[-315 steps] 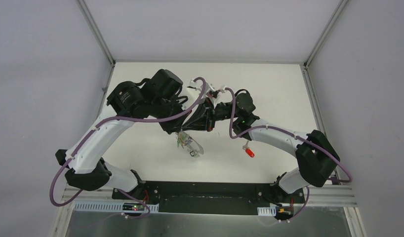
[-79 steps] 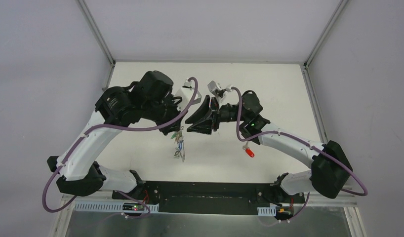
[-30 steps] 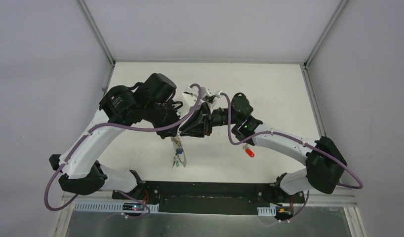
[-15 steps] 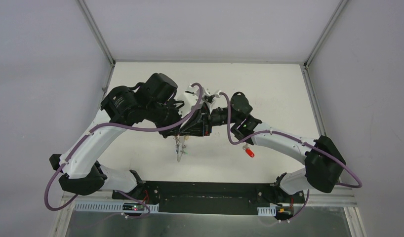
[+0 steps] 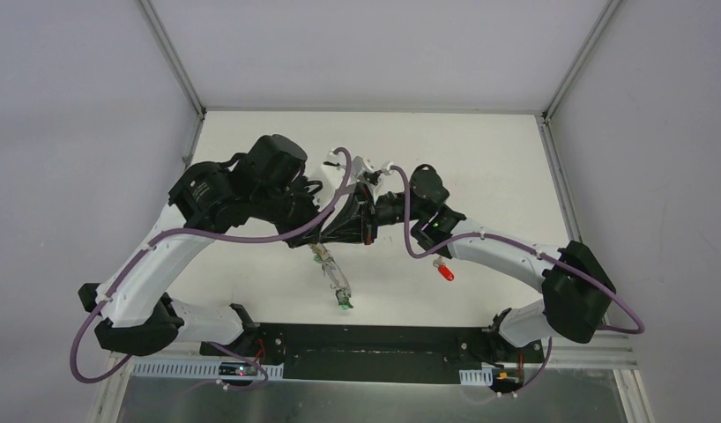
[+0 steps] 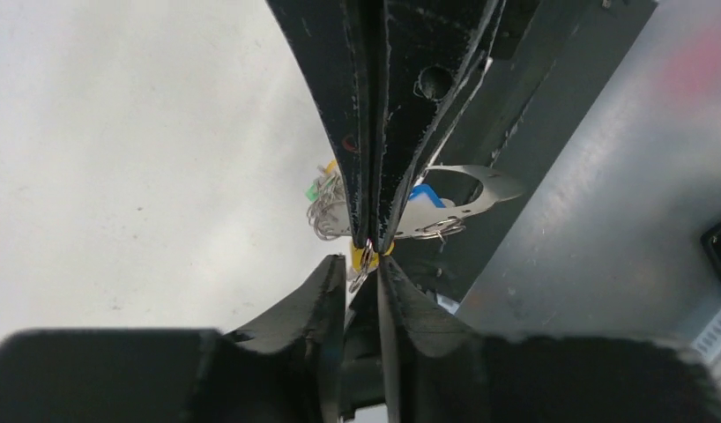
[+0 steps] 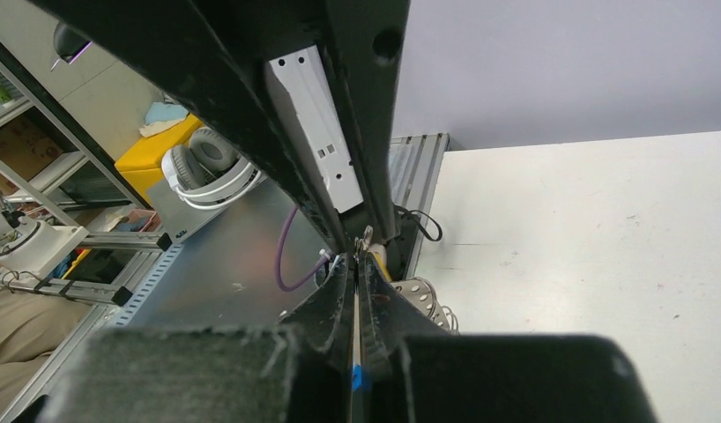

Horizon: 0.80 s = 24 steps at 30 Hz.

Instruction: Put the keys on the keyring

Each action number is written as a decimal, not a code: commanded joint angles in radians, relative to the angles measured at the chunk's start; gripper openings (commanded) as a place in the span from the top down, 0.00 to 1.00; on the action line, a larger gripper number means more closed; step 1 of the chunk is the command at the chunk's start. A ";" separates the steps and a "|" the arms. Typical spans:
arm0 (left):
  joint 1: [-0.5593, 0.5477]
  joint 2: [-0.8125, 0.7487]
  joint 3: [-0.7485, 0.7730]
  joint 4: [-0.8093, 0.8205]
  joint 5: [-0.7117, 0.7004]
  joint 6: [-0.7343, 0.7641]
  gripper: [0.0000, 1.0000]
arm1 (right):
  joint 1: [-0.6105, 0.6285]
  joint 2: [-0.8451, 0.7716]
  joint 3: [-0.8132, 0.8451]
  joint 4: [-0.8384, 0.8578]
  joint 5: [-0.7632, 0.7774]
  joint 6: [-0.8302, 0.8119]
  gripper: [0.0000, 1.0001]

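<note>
My two grippers meet tip to tip above the table's middle. My right gripper (image 5: 325, 240) (image 7: 355, 260) is shut at a small split ring by a yellow key head; the keyring's flat grey band (image 6: 467, 181) runs behind its fingers. The keyring (image 5: 332, 273) hangs below with several keys on it, a green tag (image 5: 344, 304) lowest. Its perforated band shows in the right wrist view (image 7: 420, 298). My left gripper (image 5: 315, 234) (image 6: 363, 264) has its fingers a narrow gap apart. The small split ring and the yellow key head (image 6: 357, 256) sit at that gap. A red key (image 5: 445, 271) lies on the table by the right forearm.
White table (image 5: 480, 176) inside grey walls with metal corner posts. Purple cables loop over both wrists. A black base plate (image 5: 366, 348) and a metal rail run along the near edge.
The hanging keyring has swung from pointing down-left to down-right. The left arm's elbow has shifted slightly left. The grippers stay joined tip to tip.
</note>
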 commanded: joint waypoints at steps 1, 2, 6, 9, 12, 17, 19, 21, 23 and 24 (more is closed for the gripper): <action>-0.008 -0.103 -0.049 0.147 -0.019 -0.024 0.73 | 0.006 -0.033 0.026 0.059 -0.005 -0.004 1.00; -0.007 -0.128 -0.077 0.182 -0.029 -0.032 0.69 | 0.006 -0.037 0.025 0.065 -0.005 -0.003 1.00; -0.008 -0.277 -0.223 0.361 -0.049 -0.054 0.62 | 0.004 -0.051 0.019 0.071 -0.005 -0.002 1.00; -0.008 -0.420 -0.376 0.514 -0.041 -0.063 0.60 | 0.003 -0.059 0.011 0.075 -0.002 -0.002 1.00; -0.008 -0.547 -0.516 0.666 -0.019 -0.066 0.59 | 0.002 -0.065 0.010 0.078 -0.002 -0.001 1.00; -0.008 -0.711 -0.712 0.841 0.030 -0.046 0.59 | 0.002 -0.070 0.011 0.083 -0.006 0.001 1.00; -0.007 -0.758 -0.777 0.895 0.037 -0.044 0.59 | 0.003 -0.069 0.011 0.086 -0.008 0.002 1.00; -0.007 -0.795 -0.837 0.950 0.039 -0.039 0.59 | 0.002 -0.071 0.011 0.090 -0.009 0.005 1.00; -0.008 -0.826 -0.888 0.995 0.043 -0.030 0.59 | 0.002 -0.071 0.010 0.094 -0.012 0.008 1.00; -0.008 -0.834 -0.915 1.015 0.043 -0.023 0.59 | 0.002 -0.070 0.010 0.096 -0.012 0.010 1.00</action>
